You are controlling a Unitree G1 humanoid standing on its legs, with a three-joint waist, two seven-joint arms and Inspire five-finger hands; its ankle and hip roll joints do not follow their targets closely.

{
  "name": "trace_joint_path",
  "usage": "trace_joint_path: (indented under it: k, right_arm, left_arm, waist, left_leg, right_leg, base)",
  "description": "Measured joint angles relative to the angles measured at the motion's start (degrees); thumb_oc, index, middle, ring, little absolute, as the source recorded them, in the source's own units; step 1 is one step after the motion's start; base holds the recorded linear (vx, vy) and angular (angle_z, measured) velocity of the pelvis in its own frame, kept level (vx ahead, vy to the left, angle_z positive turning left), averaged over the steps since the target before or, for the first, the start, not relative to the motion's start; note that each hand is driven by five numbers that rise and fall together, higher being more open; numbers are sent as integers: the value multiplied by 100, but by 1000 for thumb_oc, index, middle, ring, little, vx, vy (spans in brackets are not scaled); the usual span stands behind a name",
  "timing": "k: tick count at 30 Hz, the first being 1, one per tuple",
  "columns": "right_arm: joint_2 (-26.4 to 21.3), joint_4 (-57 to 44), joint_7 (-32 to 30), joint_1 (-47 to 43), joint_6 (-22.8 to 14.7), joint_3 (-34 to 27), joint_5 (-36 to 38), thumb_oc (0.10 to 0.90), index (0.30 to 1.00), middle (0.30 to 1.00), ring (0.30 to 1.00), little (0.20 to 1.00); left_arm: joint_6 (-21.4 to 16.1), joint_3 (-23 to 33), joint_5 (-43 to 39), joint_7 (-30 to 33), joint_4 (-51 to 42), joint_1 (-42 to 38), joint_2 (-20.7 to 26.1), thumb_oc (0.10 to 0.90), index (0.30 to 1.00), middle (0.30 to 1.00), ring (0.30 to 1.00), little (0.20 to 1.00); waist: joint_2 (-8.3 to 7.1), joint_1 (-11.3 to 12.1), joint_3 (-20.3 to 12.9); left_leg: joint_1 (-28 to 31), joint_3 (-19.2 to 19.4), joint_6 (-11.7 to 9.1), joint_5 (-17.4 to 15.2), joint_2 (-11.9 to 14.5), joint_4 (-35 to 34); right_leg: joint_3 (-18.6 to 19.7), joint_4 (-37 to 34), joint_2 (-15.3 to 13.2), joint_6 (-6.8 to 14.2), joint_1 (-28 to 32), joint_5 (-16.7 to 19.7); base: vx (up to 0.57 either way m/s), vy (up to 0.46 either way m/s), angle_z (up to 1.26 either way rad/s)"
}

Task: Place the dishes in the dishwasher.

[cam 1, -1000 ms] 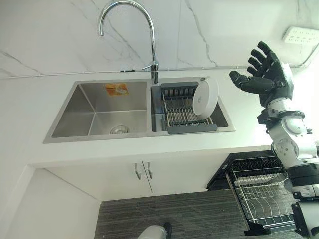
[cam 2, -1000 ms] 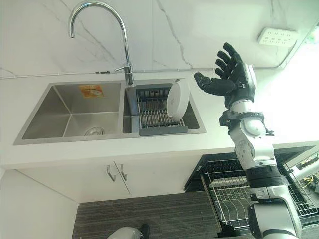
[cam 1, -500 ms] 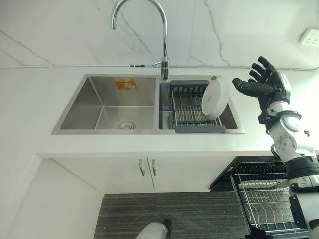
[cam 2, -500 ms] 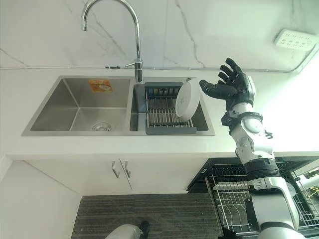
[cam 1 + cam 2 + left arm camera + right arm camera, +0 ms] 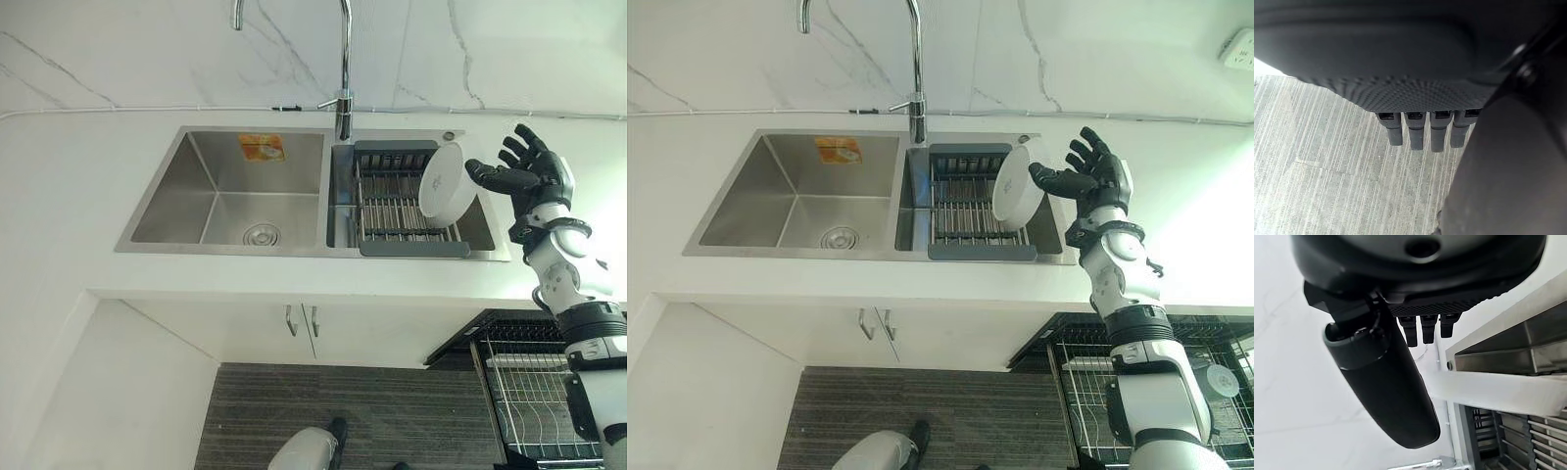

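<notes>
The right robot hand (image 5: 524, 174) is raised over the counter (image 5: 88, 186) at the right end of the sink (image 5: 230, 186). Its fingers (image 5: 519, 147) are spread and nearly straight, with the thumb (image 5: 487, 176) stretched toward the white plate (image 5: 446, 184). The thumb tip lies just beside the plate's rim; whether it touches cannot be told. The robot hand holds nothing. In the right wrist view the thumb (image 5: 1386, 387) stands out large and the short fingers (image 5: 1422, 328) reach straight past it, with the sink's steel edge and the slats of the drying rack (image 5: 1508, 440) beyond.

The plate stands on edge in the dark drying rack (image 5: 397, 211), which sits across the sink's right basin. It is tilted, leaning back toward the right robot hand, with its round face turned to the left, toward the rack's slats and the faucet (image 5: 343, 88). Its lower rim rests among the slats at the rack's right end.

The left basin holds only its drain (image 5: 261, 235) and an orange sticker (image 5: 260, 147) on the back wall. Below the counter are white cabinet doors (image 5: 299, 323), and at the lower right the pulled-out wire dishwasher rack (image 5: 534, 401) beside the right arm.

The left robot hand (image 5: 1420, 93) shows in its own wrist view above grey striped floor (image 5: 1327, 171), its fingers (image 5: 1415, 132) straight and clear of anything.
</notes>
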Motion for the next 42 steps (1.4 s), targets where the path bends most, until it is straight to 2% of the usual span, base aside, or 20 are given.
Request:
trace_joint_path:
  k: [16,22,30,36,37,39,42]
  right_arm:
    - [271,-18,132,0,-57,-2,250,800,900,900,900,900]
    - [476,-17,141,1,-57,0,302,800,900,900,900,900]
    - [522,-16,135,1,-57,0,418,800,900,900,900,900]
    - [661,-16,125,2,-58,3,418,800,900,900,900,900]
    - [683,-16,124,2,-58,3,434,682,724,724,724,724]
    - [717,-16,125,2,-58,3,470,400,300,300,300,300]
    - [753,-16,124,1,-57,3,477,400,300,300,300,300]
  left_arm:
    - [153,58,-197,-119,5,-51,-6,800,900,900,900,900]
    - [174,60,-227,-121,-4,-139,-11,800,900,900,900,900]
    - [299,66,-238,-117,4,-164,-12,800,900,900,900,900]
    - [299,102,-234,-106,-1,-175,-11,800,900,900,900,900]
    - [299,102,-236,-107,-1,-177,-12,800,900,900,900,900]
    - [301,101,-236,-107,-1,-180,-11,800,900,900,900,900]
    - [301,98,-236,-102,-2,-187,-10,800,900,900,900,900]
  waist:
    - [-23,-19,37]
    - [23,-14,116]
    - [41,-5,137]
    - [7,-9,158]
    - [-22,-4,177]
    - [-33,-1,184]
    - [-19,2,205]
  left_leg:
    - [1,-7,2,-1,-4,2]
    - [2,-2,2,-1,-5,9]
    - [-12,-35,3,-1,-14,13]
    - [-13,-31,7,-5,-9,14]
    - [-14,-32,8,-6,-9,15]
    - [-17,-31,13,-9,-15,23]
    - [-19,-41,13,-7,-20,33]
  right_leg:
    - [4,1,-3,9,0,5]
    - [6,12,-8,9,1,6]
    - [17,9,-6,12,1,3]
    - [21,10,-3,13,0,3]
    - [20,11,-4,13,0,3]
    - [21,11,-8,13,0,4]
    - [22,12,-8,13,0,3]
  base:
    - [0,0,0]
    - [0,0,0]
    - [1,-5,2]
    - [3,-6,0]
    - [0,0,0]
    - [0,0,0]
    - [-27,-3,1]
